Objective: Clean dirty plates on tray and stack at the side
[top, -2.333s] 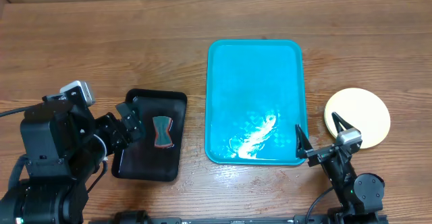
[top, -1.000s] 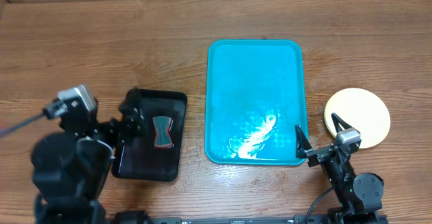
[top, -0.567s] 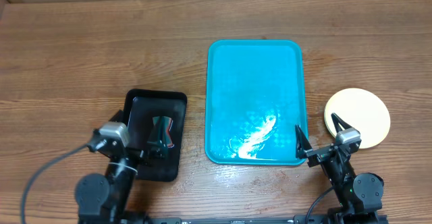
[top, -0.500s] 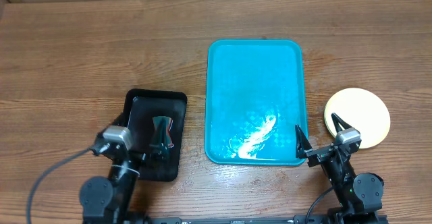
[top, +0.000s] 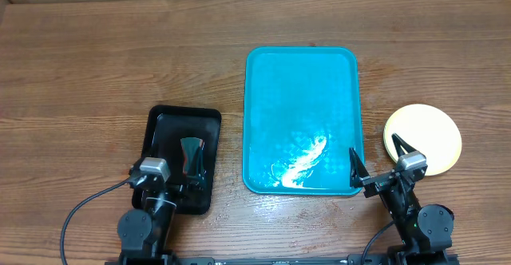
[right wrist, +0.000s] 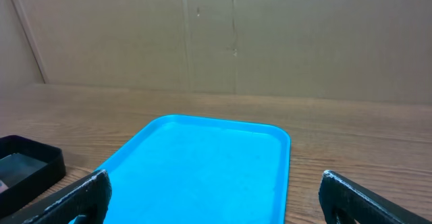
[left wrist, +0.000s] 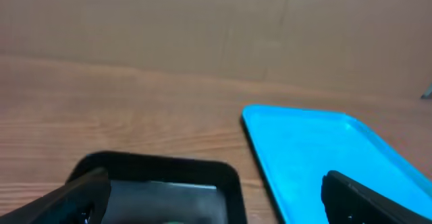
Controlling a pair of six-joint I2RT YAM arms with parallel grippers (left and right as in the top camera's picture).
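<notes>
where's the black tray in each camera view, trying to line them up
overhead: black tray lower left of centre.
left wrist: black tray at bottom edge, left half.
right wrist: black tray at far left, low, cut off.
shared landmark: turquoise tray just to its right in every view.

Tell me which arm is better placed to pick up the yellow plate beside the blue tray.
Right. The right gripper, fingers open, sits next to the yellow plate. The left gripper is at the black tray, with the blue tray in between.
</notes>
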